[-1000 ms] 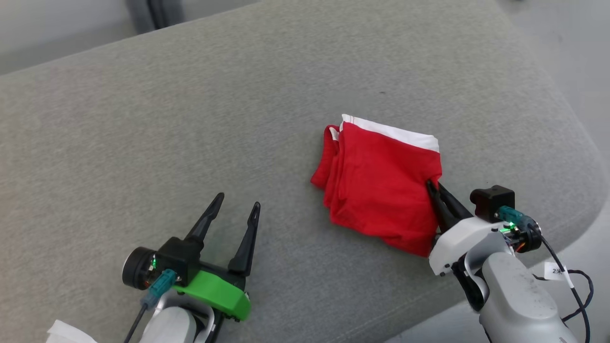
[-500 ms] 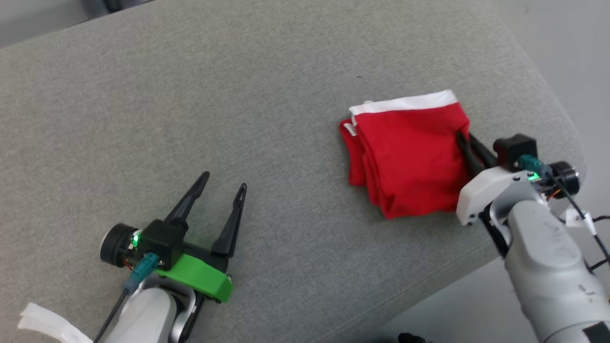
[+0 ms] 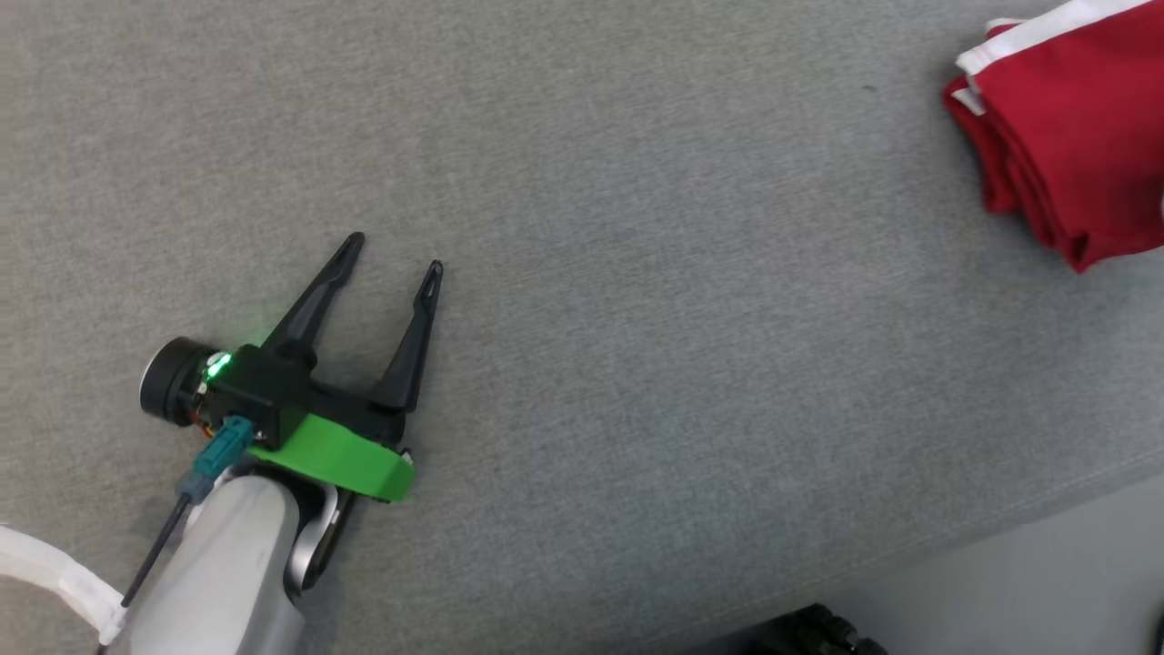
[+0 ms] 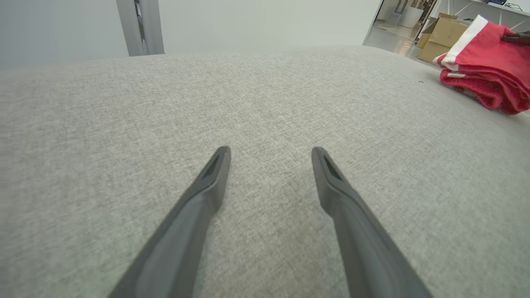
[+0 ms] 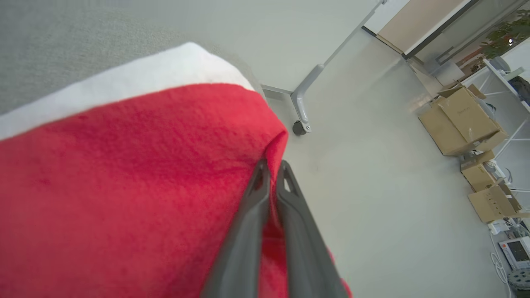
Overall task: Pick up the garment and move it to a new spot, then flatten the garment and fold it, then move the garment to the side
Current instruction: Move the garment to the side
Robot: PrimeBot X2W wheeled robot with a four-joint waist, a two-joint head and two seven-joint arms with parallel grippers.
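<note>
The garment (image 3: pixel 1082 136) is red with a white band, folded into a thick pad at the far right of the grey cushion (image 3: pixel 637 273). In the right wrist view my right gripper (image 5: pixel 271 169) is shut on the garment (image 5: pixel 124 194) at its red edge, which overhangs the floor. In the left wrist view the garment (image 4: pixel 484 66) sits at the upper right, with a dark fingertip (image 4: pixel 515 38) on top of it. My left gripper (image 3: pixel 393 253) rests open and empty on the cushion at the lower left, its fingers (image 4: pixel 215 174) spread wide.
The cushion's front edge (image 3: pixel 909 546) runs along the lower right, with pale floor (image 3: pixel 1046 582) beyond. Cardboard boxes (image 5: pixel 463 120) and a wheeled metal leg (image 5: pixel 302 99) stand on the floor below the garment. A white strip (image 3: pixel 55 573) lies by my left forearm.
The head camera has swung left, so the garment now sits at the picture's right edge. The right gripper has carried the garment toward the cushion's right end. The left gripper stays open but has moved down and sideways.
</note>
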